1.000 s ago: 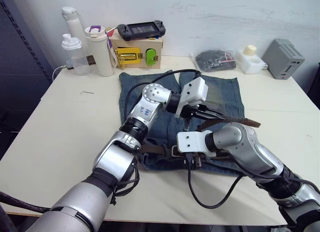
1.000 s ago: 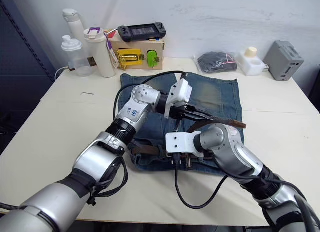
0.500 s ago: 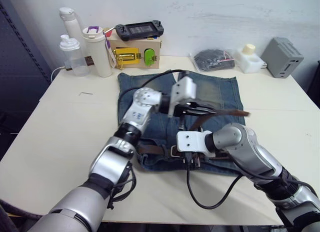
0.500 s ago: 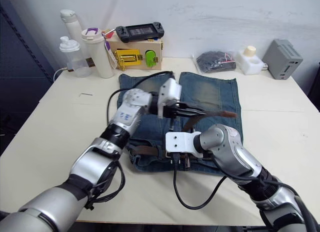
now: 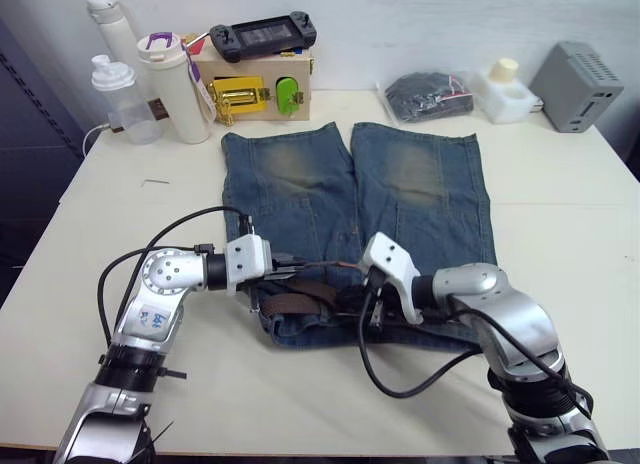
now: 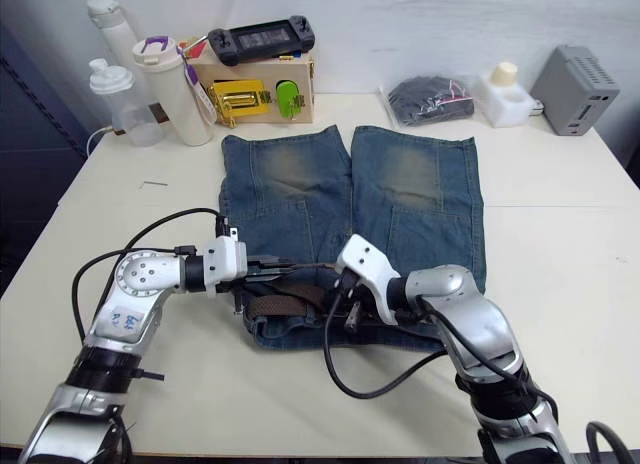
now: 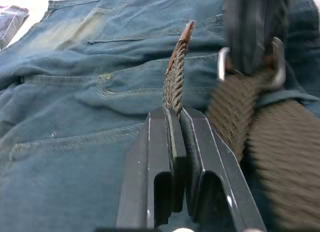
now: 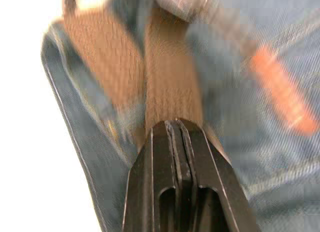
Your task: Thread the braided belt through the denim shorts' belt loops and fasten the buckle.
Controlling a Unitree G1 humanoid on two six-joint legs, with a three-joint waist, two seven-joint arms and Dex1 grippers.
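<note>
The denim shorts (image 5: 420,184) lie flat on the table, waistband nearest me. The braided belt (image 5: 300,302) runs dark brown along that waistband. My left gripper (image 5: 296,268) hovers low over the waistband's left part, shut on the belt's free end (image 7: 175,77), which sticks out edge-on past the fingers (image 7: 162,142). The silver buckle (image 7: 222,67) lies just beyond that end. My right gripper (image 5: 352,302) is down at the waistband's middle, shut on the belt (image 8: 170,92). I cannot make out the belt loops.
At the table's back stand three bottles (image 5: 175,84), a wooden box (image 5: 250,89) with a game console (image 5: 262,32) on it, a bagged dark bundle (image 5: 428,92), a white container (image 5: 503,89) and a grey box (image 5: 583,72). A black cable (image 5: 400,384) loops in front of the shorts.
The camera has shifted. My left arm drew back from above the shorts' legs to the waistband's left, bringing the belt end down low. The right gripper stayed at the waistband.
</note>
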